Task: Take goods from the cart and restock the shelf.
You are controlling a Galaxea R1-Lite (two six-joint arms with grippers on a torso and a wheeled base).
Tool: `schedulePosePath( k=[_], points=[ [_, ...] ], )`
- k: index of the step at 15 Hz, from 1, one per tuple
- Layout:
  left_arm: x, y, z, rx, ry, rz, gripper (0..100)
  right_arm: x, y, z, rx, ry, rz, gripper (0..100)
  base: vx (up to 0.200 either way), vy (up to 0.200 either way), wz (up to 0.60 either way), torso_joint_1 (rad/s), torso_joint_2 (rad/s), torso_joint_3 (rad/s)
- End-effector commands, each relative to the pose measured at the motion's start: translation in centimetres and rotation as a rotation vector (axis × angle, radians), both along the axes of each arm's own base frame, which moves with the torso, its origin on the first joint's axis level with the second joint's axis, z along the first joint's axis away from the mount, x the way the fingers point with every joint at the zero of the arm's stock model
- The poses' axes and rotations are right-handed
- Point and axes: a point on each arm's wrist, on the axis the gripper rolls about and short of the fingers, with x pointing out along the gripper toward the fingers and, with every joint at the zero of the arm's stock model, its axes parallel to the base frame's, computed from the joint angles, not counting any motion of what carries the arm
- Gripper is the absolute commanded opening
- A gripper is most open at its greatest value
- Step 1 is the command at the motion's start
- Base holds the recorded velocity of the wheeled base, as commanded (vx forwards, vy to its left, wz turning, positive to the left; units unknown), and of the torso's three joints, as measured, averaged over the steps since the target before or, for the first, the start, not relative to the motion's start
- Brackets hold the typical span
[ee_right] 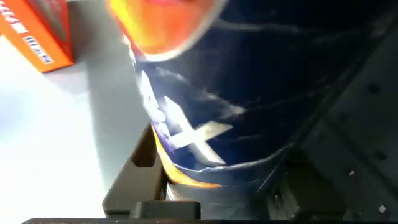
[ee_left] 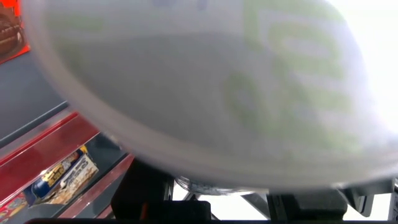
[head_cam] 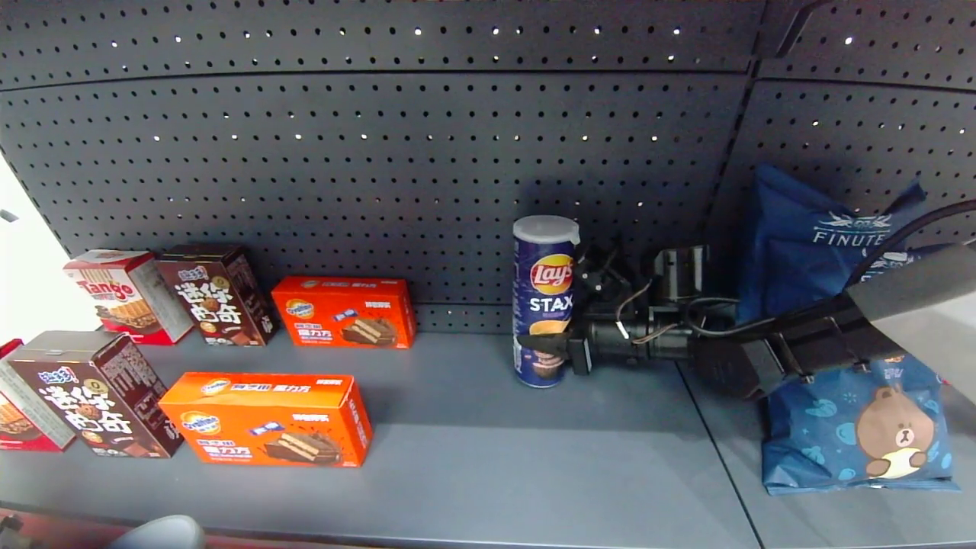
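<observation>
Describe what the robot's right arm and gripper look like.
The right arm is a pale grey link ending in chunky black joints and a cylindrical black wrist. A thick black cable loops over it; thin wires bunch near the black gripper.

chip can (head_cam: 543,305) navy | wafer boxes (head_cam: 267,418) orange | bag (head_cam: 823,435) blue, bear print

Tall dark-blue cylindrical chip can (head_cam: 543,301), translucent white plastic lid: upright on grey metal shelf (head_cam: 488,457), near back edge, roughly mid-width, clasped low down by right gripper (head_cam: 547,349).
</observation>
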Motion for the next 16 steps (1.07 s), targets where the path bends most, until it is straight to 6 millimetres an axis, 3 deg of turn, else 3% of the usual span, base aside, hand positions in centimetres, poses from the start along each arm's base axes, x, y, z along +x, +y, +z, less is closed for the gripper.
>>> schedulePosePath(
  k=[1, 2, 6, 9, 11, 16],
  points=[
    [0.1, 0.0, 0.1, -0.002, -0.003, 0.001, 0, -2.3, -0.3, 1.9, 0.005, -0.019, -0.007, 0, 0.0, 0.0, 0.0, 0.0, 0.0, 0.0],
    [0.1, 0.0, 0.1, -0.002, -0.003, 0.001, 0, -2.3, -0.3, 1.9, 0.005, -0.019, -0.007, 0, 0.0, 0.0, 0.0, 0.0, 0.0, 0.0],
    [0.0, 0.0, 0.0, 0.002, -0.005, 0.004, 0, -9.5, -0.5, 3.5, 0.009, 0.035, 0.004, 0, 0.0, 0.0, 0.0, 0.0, 0.0, 0.0],
    [0.0, 0.0, 0.0, 0.002, -0.006, 0.006, 0, -13.0, -0.3, 4.0, 0.04, 0.036, 0.021, 0, 0.0, 0.0, 0.0, 0.0, 0.0, 0.0],
    [0.0, 0.0, -0.1, 0.004, -0.001, 0.008, 0, -14.4, -0.6, 3.2, 0.037, 0.021, -0.018, 0, 0.0, 0.0, 0.0, 0.0, 0.0, 0.0],
    [0.2, -0.1, 0.4, 0.002, -0.01, 0.01, 0, -15.7, -1.4, 1.1, 0.041, 0.025, -0.024, 0, 0.0, 0.0, 0.0, 0.0, 0.0, 0.0]
  ],
)
